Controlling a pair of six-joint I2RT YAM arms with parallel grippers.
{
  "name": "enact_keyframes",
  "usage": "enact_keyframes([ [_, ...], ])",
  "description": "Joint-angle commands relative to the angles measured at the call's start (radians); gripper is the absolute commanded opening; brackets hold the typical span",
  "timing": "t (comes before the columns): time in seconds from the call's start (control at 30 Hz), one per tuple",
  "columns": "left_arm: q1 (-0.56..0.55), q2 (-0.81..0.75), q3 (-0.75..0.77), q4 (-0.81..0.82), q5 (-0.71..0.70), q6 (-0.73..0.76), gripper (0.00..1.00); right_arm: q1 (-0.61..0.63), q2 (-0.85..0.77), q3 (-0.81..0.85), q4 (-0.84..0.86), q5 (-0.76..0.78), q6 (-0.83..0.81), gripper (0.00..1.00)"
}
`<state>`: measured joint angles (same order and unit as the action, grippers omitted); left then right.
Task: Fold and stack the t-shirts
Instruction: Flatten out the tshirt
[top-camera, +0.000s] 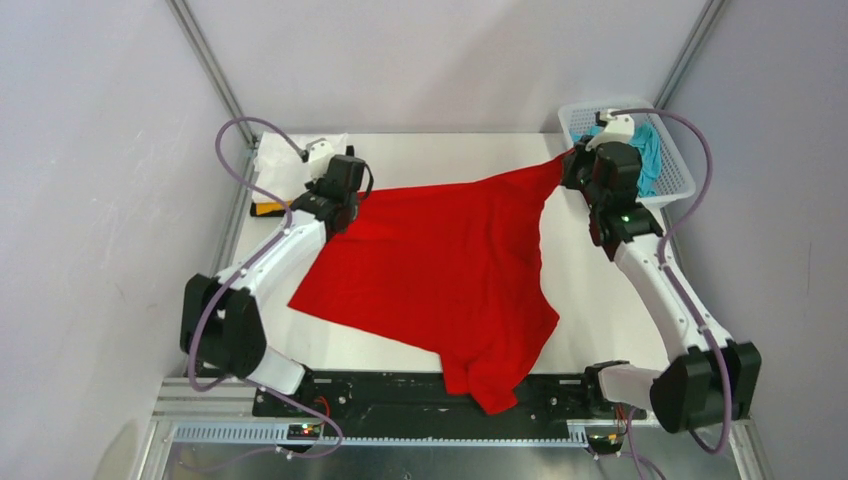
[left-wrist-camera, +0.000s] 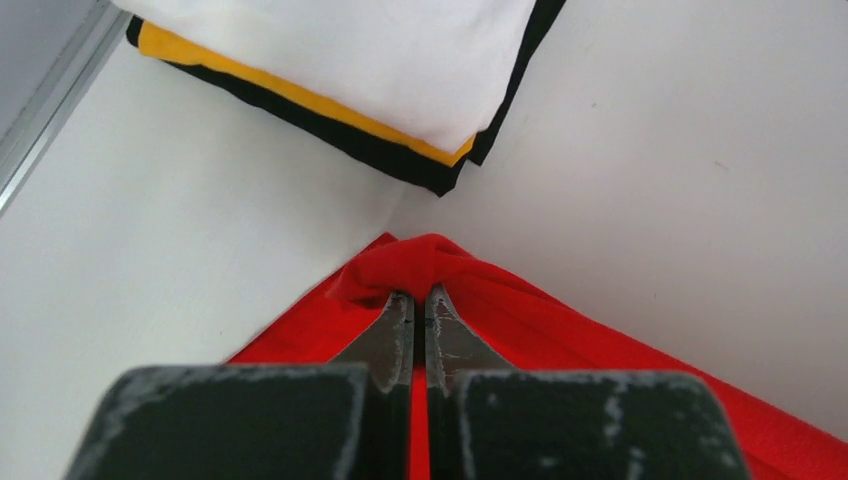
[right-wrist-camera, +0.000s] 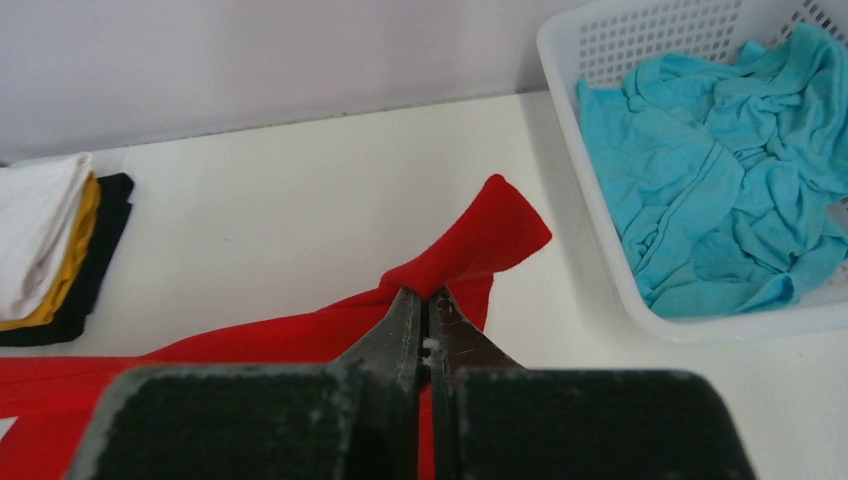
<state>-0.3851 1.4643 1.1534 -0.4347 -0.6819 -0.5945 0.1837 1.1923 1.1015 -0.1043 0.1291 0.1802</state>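
Note:
The red t-shirt (top-camera: 440, 270) is stretched out across the table between both arms, its lower end hanging over the near edge. My left gripper (left-wrist-camera: 420, 296) is shut on one far corner of the red t-shirt (left-wrist-camera: 420, 262). My right gripper (right-wrist-camera: 425, 296) is shut on the other far corner of the red t-shirt (right-wrist-camera: 480, 240), beside the basket. A folded stack of white (left-wrist-camera: 380, 50), yellow-orange (left-wrist-camera: 300, 95) and black (left-wrist-camera: 330, 135) t-shirts lies at the far left corner. The turquoise t-shirt (right-wrist-camera: 720, 160) lies crumpled in the basket.
The white mesh basket (right-wrist-camera: 600, 250) stands at the far right corner (top-camera: 680, 180). The folded stack (top-camera: 275, 165) lies just behind my left gripper. Metal frame posts run along both back corners.

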Motion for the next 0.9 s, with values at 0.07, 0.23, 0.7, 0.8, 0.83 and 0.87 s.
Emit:
enact_keyframes([
  [0.07, 0.058, 0.149, 0.152, 0.038, 0.004, 0.013, 0.00, -0.024, 0.143, 0.005, 0.241, 0.055, -0.029, 0.00],
  [0.23, 0.078, 0.306, 0.282, 0.036, 0.040, 0.022, 0.00, -0.025, 0.281, 0.008, 0.358, 0.053, -0.029, 0.00],
  [0.7, 0.134, 0.744, 0.791, 0.034, 0.259, 0.111, 0.20, -0.059, 0.642, 0.180, 0.442, 0.157, 0.023, 0.00],
  [0.8, 0.145, 0.831, 0.906, 0.025, 0.342, 0.119, 0.44, -0.059, 0.748, 0.299, 0.403, 0.156, 0.018, 0.00],
  [0.83, 0.148, 0.851, 0.919, 0.025, 0.339, 0.119, 0.66, -0.058, 0.793, 0.330, 0.354, 0.168, 0.014, 0.02],
  [0.87, 0.152, 0.858, 0.939, 0.023, 0.335, 0.118, 0.77, -0.058, 0.819, 0.416, 0.319, 0.200, 0.013, 0.07],
])
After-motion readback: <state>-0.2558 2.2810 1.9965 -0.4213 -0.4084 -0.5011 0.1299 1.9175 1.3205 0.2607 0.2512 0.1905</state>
